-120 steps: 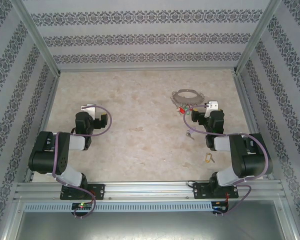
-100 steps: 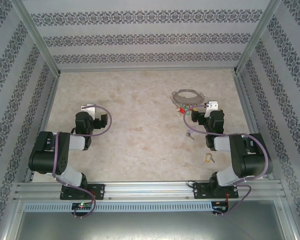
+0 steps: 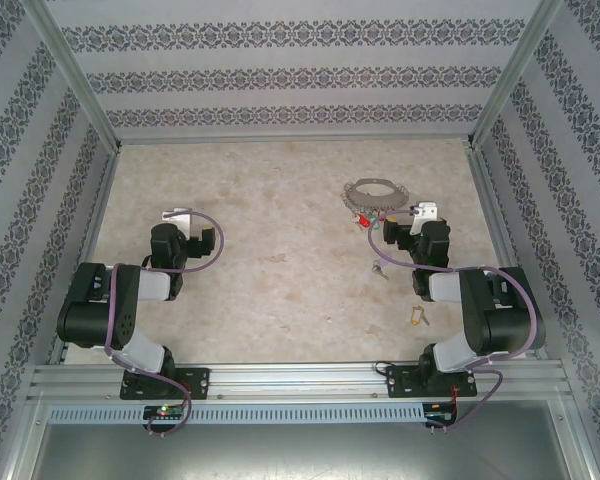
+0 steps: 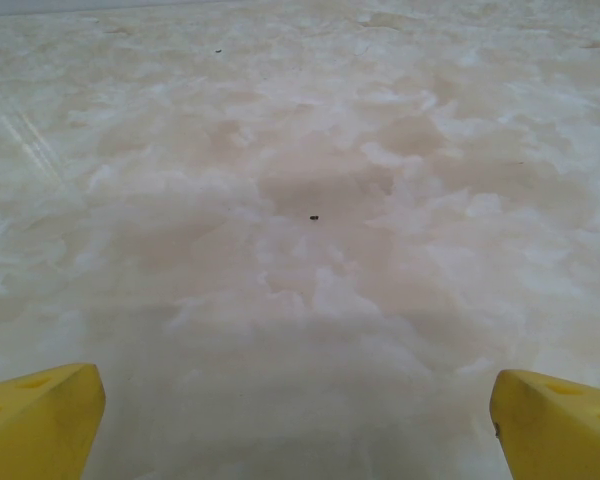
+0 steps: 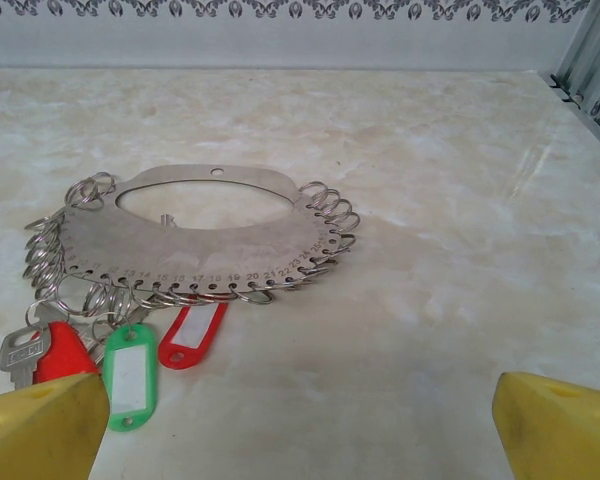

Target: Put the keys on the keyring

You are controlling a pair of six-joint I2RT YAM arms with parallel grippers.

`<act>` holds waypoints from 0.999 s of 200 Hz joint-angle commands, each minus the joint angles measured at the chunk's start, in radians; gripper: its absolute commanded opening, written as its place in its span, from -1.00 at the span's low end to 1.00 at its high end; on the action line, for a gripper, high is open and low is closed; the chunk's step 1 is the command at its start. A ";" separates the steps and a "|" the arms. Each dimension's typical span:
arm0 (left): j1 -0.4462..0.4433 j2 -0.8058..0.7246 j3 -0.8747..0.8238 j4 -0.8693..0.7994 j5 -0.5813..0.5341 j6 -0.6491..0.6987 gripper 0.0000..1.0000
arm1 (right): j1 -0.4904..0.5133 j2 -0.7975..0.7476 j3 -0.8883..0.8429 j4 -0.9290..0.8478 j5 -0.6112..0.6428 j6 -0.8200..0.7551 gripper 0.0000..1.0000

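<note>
Nothing has shifted since half a second ago, so we judge no key is picked yet. Our right gripper [image 5: 300,432], jaws wide and empty, faces the flat silver-grey metal keyring [image 5: 190,245] at far right, with red- and green-tagged silver keys [image 5: 130,372] hanging on its near-left rim. A yellow-tagged loose key [image 3: 416,316] lies nearer. The left gripper [image 4: 295,425] is equally spread over the bare marbled table [image 4: 310,150]. The right metal rail [image 5: 585,60] is close; open room lies leftward.

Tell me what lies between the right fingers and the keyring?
Right wrist view: tagged keys, green and red, lie just before the keyring; the rest is bare table.
</note>
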 commanded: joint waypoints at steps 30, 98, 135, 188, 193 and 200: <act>0.002 -0.003 0.021 0.017 0.004 -0.013 0.99 | -0.015 -0.001 0.023 0.009 -0.033 0.006 0.96; 0.002 -0.027 0.030 -0.015 -0.006 -0.018 0.99 | -0.008 -0.030 0.036 -0.030 -0.088 -0.023 0.96; 0.014 -0.099 0.032 -0.082 -0.012 -0.039 0.99 | -0.005 -0.094 0.201 -0.406 -0.127 -0.012 0.95; 0.020 -0.214 0.081 -0.231 0.013 -0.037 0.99 | 0.004 -0.101 0.433 -0.729 -0.218 0.186 0.96; 0.021 -0.233 0.081 -0.234 0.014 -0.044 0.99 | 0.003 -0.088 0.462 -0.752 -0.239 0.224 0.96; 0.022 -0.258 0.087 -0.241 0.014 -0.072 0.99 | 0.003 -0.058 0.507 -0.776 -0.263 0.290 0.93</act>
